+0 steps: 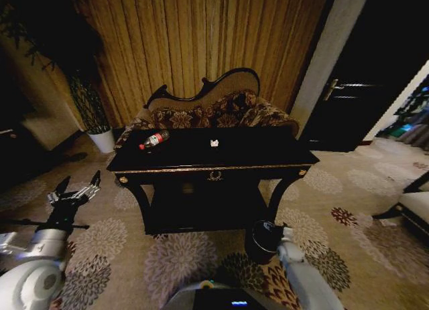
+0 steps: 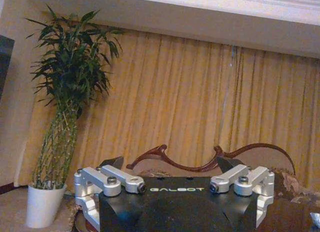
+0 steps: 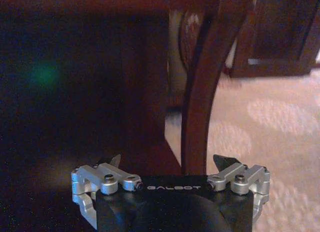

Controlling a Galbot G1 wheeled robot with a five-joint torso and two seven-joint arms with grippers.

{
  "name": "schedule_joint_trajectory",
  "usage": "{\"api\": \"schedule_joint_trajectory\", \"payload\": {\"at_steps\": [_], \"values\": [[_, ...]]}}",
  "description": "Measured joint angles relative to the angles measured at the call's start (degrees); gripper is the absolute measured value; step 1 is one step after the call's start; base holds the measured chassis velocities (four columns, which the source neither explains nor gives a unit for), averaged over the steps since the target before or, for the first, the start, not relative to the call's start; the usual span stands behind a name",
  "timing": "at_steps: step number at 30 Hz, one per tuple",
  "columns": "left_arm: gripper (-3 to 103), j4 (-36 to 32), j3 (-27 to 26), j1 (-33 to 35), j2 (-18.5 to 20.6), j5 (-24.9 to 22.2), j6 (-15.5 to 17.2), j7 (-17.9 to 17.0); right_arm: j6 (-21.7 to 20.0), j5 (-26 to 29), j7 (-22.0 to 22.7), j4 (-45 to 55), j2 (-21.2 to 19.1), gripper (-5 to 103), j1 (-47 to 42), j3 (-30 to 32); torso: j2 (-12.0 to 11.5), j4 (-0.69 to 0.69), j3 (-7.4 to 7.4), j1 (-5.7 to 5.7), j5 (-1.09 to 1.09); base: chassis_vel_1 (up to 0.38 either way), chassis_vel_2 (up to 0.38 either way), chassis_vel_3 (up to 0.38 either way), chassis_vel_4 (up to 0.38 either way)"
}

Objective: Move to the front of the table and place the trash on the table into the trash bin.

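We stand before the table with every piece of trash still on it.

The clear plastic bottle with red label and cap (image 1: 154, 140) lies near the back left corner of the glossy black tabletop with gold edge trim (image 1: 268, 152), and the crumpled white paper wad (image 1: 214, 143) sits near the middle of the back edge. The small round dark maroon bin (image 1: 263, 241) stands on the carpet by the table's front right leg. Our left claw (image 1: 76, 193) hangs spread wide and empty, off the left end; our right claw (image 3: 167, 164), also wide and empty, hangs low by that leg. We judge the approach done; all picking and dropping remains.
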Motion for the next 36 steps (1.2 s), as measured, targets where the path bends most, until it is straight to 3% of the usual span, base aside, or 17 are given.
{"api": "schedule_joint_trajectory", "payload": {"at_steps": [7,17,29,36], "values": [[100,-0.2,0.33,-0.06,-0.07,0.15,0.07,0.03,0.74,3.69,-0.01,15.91,-3.58,100,-5.26,1.43,0.0,0.0,0.0,0.0,-0.01,0.0,0.0,0.0,0.0],[100,-0.28,0.15,-0.12,0.04,0.24,0.16,0.64,-4.24,8.26,1.89,40.76,-8.1,100,-8.51,1.06,0.0,0.01,0.0,0.0,-0.01,0.0,0.0,0.0,0.0],[100,-1.2,0.38,-0.12,-0.42,0.54,0.3,0.86,-5.04,10.72,1.93,47.33,-12.49,100,-8.59,1.14,0.0,0.0,0.0,0.0,-0.01,0.0,0.0,0.0,0.0],[100,-1.55,0.77,-0.17,-0.66,1.41,0.37,0.86,-5.04,10.65,2.04,47.12,-12.71,100,-8.75,1.0,0.01,0.0,-0.01,-0.01,0.0,-0.009,0.008,0.005,-0.007]]}}
